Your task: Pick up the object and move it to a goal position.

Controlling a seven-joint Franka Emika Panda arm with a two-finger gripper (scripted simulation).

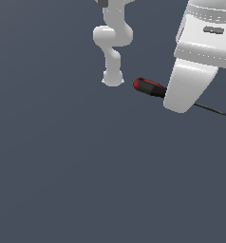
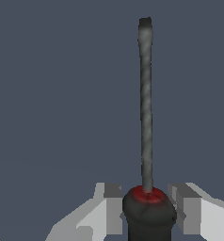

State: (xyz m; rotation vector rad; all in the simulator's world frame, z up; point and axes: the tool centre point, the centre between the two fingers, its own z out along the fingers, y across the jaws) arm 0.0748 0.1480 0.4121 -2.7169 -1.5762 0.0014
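We see the screwdriver point(image 1: 150, 87) lying on the flat dark grey floor point(image 1: 86, 180), in the upper right part of the exterior view. Its red-and-black handle points toward the exterior view's left, and the thin dark shaft point(image 1: 212, 109) runs out to the exterior view's right, tilted slightly downward in the picture. The middle stretch, where handle meets shaft, is hidden behind the white gripper body.

In the wrist view the handle point(image 2: 149, 212) sits between the two fingers, red collar facing the camera, with the shaft point(image 2: 146, 103) running straight away from it over bare floor. One finger pad point(image 2: 113, 209) is on one side of the handle, the other on the opposite side.

The gripper point(image 2: 149, 207) straddles the handle. We see a thin gap on each side between pad and handle, so the jaws look narrow but not pressed on; at this resolution we can't tell for certain whether there is contact. We can't tell from either view whether the screwdriver is lifted or resting on the floor.

In the exterior view the gripper point(image 1: 181, 104) comes down from the upper right, its lower end just over the handle's shaft end. The arm's base and links point(image 1: 112, 47) stand farther back, near the handle's butt end but apart from it.
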